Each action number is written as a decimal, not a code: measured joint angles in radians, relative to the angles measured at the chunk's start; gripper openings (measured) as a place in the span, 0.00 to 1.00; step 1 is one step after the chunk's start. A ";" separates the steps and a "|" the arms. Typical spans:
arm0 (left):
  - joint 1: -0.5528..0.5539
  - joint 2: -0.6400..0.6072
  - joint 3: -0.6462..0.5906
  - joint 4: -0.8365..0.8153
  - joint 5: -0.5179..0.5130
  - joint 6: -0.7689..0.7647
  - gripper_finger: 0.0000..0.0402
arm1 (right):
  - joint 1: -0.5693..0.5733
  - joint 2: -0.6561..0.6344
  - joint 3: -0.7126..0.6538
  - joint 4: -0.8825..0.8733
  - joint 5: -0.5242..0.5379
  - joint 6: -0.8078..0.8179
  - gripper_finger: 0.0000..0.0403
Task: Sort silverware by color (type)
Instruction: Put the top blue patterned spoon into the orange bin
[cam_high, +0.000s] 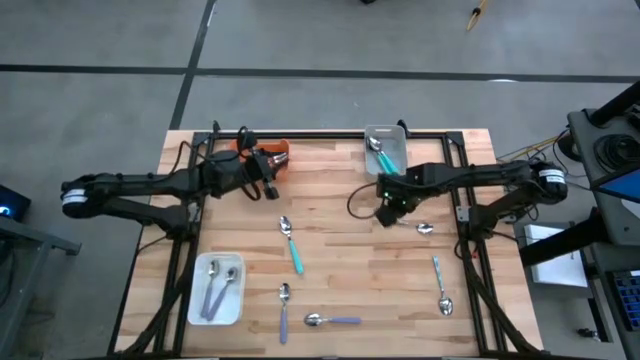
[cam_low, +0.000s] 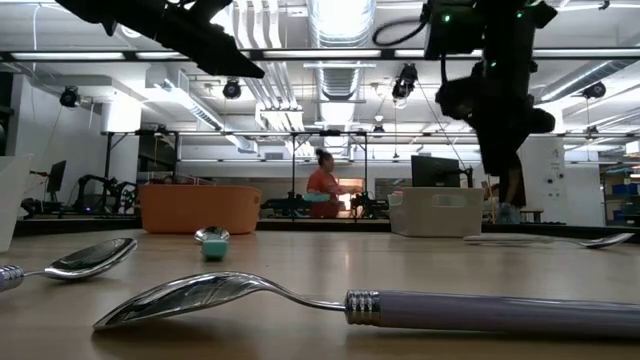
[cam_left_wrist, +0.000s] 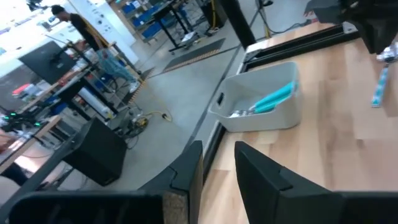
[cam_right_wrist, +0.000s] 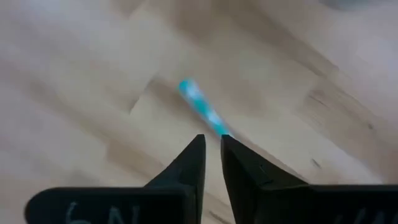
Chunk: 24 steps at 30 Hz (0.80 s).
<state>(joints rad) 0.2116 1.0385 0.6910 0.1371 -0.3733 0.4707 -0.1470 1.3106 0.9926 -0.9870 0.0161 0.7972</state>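
Note:
My right gripper (cam_high: 388, 212) (cam_right_wrist: 212, 138) points down over the middle of the table, just in front of the grey tray (cam_high: 385, 146) that holds teal spoons. It is above a teal-handled spoon (cam_right_wrist: 200, 107) (cam_left_wrist: 379, 90). My left gripper (cam_high: 268, 180) (cam_left_wrist: 217, 149) hovers level by the orange tray (cam_high: 272, 152) at the far left, its fingers a little apart with nothing between them. Lying flat on the table are a teal spoon (cam_high: 291, 245), two purple spoons (cam_high: 283, 308) (cam_high: 333, 320), a pale blue one (cam_high: 440, 285), and a spoon bowl (cam_high: 424, 228). My right gripper is yet to take the teal spoon between its two fingertips, which come at it from above. The teal handle (cam_right_wrist: 217, 127) lies below the tips, on the table. The gripper holds no part of the spoon yet.
A white tray (cam_high: 195, 300) with two purple spoons sits at the near left. Black frame rails (cam_high: 460, 190) run along the table's sides and far edge. In the low view a purple spoon (cam_low: 350, 300) lies close in front. A person (cam_low: 322, 185) stands far behind the table.

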 joint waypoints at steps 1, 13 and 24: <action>0.006 0.002 0.000 0.010 0.000 0.010 0.19 | -0.012 0.006 0.000 -0.001 0.015 0.071 0.12; 0.028 0.000 0.017 0.019 -0.006 0.075 0.19 | -0.022 0.144 -0.001 0.158 0.127 0.224 0.13; 0.028 0.002 0.014 0.012 -0.009 0.071 0.19 | 0.024 0.257 0.000 0.259 0.031 0.233 0.05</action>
<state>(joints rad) 0.2401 1.0401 0.7048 0.1493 -0.3824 0.5419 -0.1226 1.5677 0.9925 -0.7284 0.0468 1.0301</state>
